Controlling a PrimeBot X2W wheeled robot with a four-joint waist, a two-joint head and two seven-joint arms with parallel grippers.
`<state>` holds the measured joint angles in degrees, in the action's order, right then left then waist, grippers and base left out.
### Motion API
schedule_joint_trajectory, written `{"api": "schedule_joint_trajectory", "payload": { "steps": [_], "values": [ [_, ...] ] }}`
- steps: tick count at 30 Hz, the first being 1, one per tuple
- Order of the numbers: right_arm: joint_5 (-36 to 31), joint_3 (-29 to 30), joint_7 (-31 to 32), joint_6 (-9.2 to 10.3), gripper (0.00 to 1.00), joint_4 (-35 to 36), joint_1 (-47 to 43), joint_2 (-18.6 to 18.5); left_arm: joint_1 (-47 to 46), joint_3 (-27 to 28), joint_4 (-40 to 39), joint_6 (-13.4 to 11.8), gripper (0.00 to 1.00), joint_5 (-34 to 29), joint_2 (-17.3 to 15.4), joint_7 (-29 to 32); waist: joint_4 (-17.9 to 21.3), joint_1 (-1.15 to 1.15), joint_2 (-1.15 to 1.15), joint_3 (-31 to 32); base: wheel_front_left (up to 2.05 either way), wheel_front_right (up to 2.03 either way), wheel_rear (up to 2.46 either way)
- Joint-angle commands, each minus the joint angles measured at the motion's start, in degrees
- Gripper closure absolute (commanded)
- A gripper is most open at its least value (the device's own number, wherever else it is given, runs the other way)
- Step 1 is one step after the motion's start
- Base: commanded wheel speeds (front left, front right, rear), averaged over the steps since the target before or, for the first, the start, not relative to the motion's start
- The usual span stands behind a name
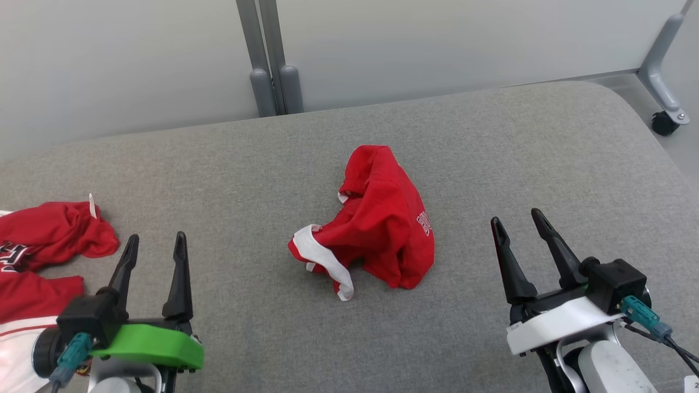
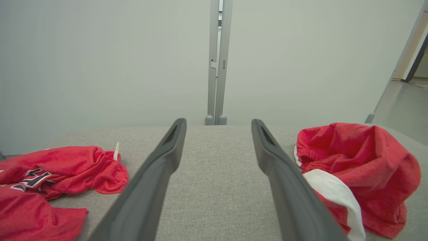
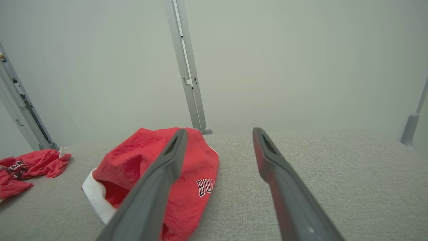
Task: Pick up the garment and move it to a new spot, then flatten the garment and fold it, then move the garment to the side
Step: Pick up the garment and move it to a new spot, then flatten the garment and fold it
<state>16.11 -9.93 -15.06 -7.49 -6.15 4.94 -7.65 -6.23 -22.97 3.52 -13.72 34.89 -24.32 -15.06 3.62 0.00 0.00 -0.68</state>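
Observation:
A crumpled red garment (image 1: 379, 224) with white trim and white lettering lies in a heap at the middle of the grey padded table (image 1: 491, 164). It appears at the right in the left wrist view (image 2: 361, 167) and at the left in the right wrist view (image 3: 140, 167). My left gripper (image 1: 155, 245) stands open at the lower left, well to the left of the heap, with nothing between its fingers. My right gripper (image 1: 516, 218) stands open at the lower right, to the right of the heap, also holding nothing.
More red and white clothing (image 1: 38, 256) lies piled at the table's left edge, just left of my left gripper. A pale partition wall with a grey post (image 1: 270, 60) stands behind the table. A caster leg (image 1: 663, 109) stands at the far right.

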Motion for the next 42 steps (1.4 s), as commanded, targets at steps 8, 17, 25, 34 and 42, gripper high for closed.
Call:
{"api": "schedule_joint_trajectory", "payload": {
  "steps": [8, 17, 25, 34, 42],
  "values": [
    [0.3, 0.7, -0.2, 0.0, 0.0, 0.3, -0.9, 0.3, 7.5, 6.9, -2.1, 3.7, 0.0, -5.8, 4.7, -0.1, 0.5, 0.0, 0.0, -0.1, 0.0, 0.0, 0.0],
    [0.2, 0.6, -0.2, 0.0, 0.0, -0.3, -0.4, 0.1, 7.4, 9.9, -0.1, 7.6, 0.0, -9.1, 8.4, -0.1, 0.1, 0.0, 0.0, 0.2, 0.0, 0.0, 0.0],
    [0.8, 0.3, -0.2, 0.0, 0.0, -1.5, -0.4, 0.0, 6.6, 11.1, 1.8, 10.0, 0.0, -11.0, 11.0, -0.1, -0.2, 0.0, 0.0, 0.6, 0.0, 0.0, 0.0],
    [1.1, -0.6, -0.2, 0.0, 0.0, -2.4, 0.1, -0.7, 6.6, 12.7, 3.0, 11.7, 0.0, -12.5, 12.8, -0.1, -0.6, 0.0, 0.0, 0.7, 0.0, 0.0, 0.0],
    [1.3, -1.1, -0.2, 0.0, 0.0, -2.6, -0.1, -1.1, 6.7, 13.6, 3.8, 12.9, 0.0, -13.6, 13.9, -0.1, -1.4, 0.0, 0.0, 0.7, 0.0, 0.0, 0.0]
  ]
}}
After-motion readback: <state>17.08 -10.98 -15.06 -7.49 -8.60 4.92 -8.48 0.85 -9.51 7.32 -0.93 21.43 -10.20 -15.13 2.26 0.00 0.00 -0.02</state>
